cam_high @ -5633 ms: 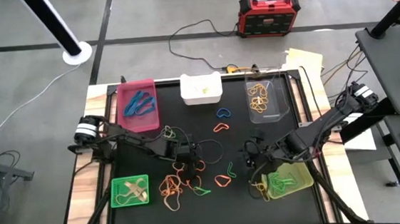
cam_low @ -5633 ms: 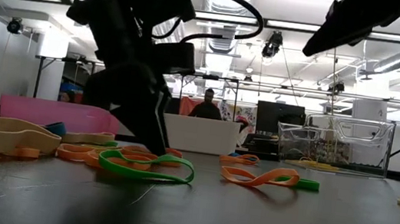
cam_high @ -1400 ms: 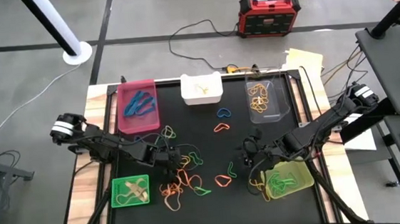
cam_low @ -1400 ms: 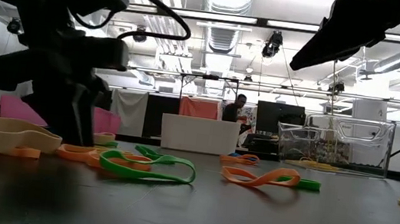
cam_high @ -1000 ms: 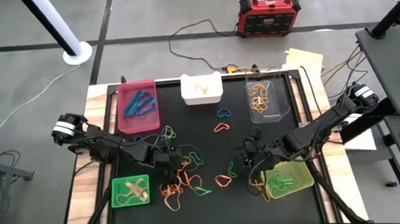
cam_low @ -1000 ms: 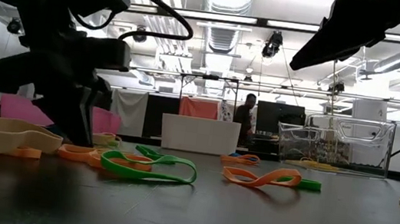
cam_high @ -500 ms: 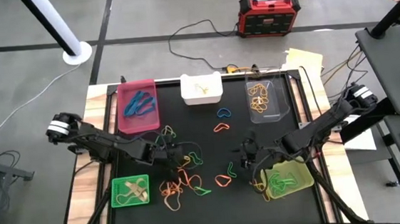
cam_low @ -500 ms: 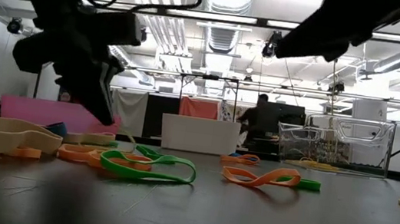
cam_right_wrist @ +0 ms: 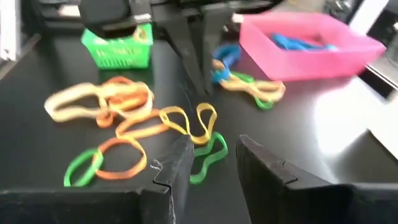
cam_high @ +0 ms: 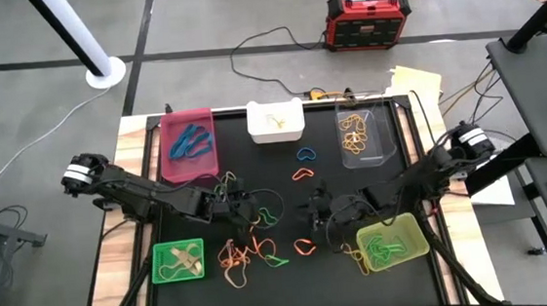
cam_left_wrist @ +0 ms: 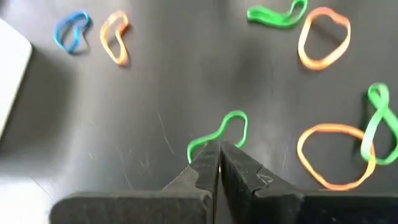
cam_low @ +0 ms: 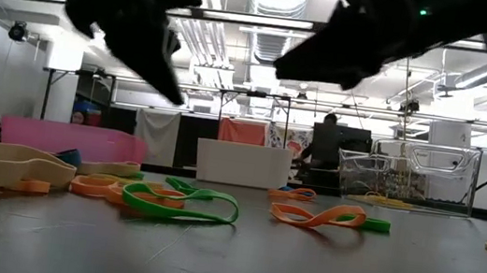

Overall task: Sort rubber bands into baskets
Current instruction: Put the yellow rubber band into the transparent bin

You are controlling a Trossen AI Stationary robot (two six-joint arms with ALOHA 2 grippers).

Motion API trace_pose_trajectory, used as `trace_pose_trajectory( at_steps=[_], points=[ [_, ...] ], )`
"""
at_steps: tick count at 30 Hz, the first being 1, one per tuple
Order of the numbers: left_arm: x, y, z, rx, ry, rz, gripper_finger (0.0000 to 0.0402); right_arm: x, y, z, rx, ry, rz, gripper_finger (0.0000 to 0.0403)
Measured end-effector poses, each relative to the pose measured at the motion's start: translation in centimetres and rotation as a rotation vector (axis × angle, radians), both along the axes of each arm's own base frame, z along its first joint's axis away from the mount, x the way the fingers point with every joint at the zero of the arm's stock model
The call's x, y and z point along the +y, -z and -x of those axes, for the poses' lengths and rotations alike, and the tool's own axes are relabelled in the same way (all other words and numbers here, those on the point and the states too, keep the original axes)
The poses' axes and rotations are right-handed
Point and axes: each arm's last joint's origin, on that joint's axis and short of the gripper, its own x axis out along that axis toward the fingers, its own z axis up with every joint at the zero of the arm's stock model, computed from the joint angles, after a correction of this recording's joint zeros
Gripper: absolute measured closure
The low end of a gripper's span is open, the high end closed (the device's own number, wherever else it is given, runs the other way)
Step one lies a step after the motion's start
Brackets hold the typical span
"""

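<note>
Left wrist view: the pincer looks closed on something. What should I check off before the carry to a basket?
1. Left pincer shut on the green rubber band: not ok; it is shut on nothing.
2. Only one band caught at the tips: not ok; there is none.
3. Band hanging free of the table: not ok; it lies on the table.
4. Yellow-green basket, already holding green bands, has room: ok.
5. Way across to that basket free: probably not ok; the right pincer, open, hangs mid-table between the two.
</note>
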Motion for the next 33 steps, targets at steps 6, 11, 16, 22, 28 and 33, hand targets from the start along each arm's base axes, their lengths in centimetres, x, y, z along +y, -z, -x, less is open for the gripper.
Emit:
trace_pose_trajectory(
  at_steps=[6, 11, 16, 22, 28, 33],
  points=[
    [0.0, -0.8, 0.2, 0.068, -0.011, 0.006, 0.0401, -0.6, 1.4, -1.2, -0.012, -0.018, 0.004, 0.0284],
    [0.1, 0.8, 1.1, 0.133, -0.034, 0.084, 0.0393, -0.6, 1.8, -1.5, 0.0, -0.02, 0.007, 0.0284],
    [0.3, 3.1, 2.2, 0.159, -0.066, 0.142, 0.0345, -0.6, 1.6, -1.4, -0.007, -0.021, 0.005, 0.0284],
    [0.3, 4.9, 2.4, 0.024, -0.044, 0.176, 0.0265, -0.6, 1.0, -1.3, -0.019, -0.03, -0.003, 0.0284],
    [0.6, 5.9, 3.0, -0.006, -0.062, 0.165, 0.0207, -0.6, 0.9, -1.2, -0.013, -0.031, -0.001, 0.0284],
    [0.8, 6.3, 3.2, -0.049, -0.082, 0.152, 0.0199, -0.6, 0.9, -1.2, -0.013, -0.03, -0.001, 0.0284]
  ],
)
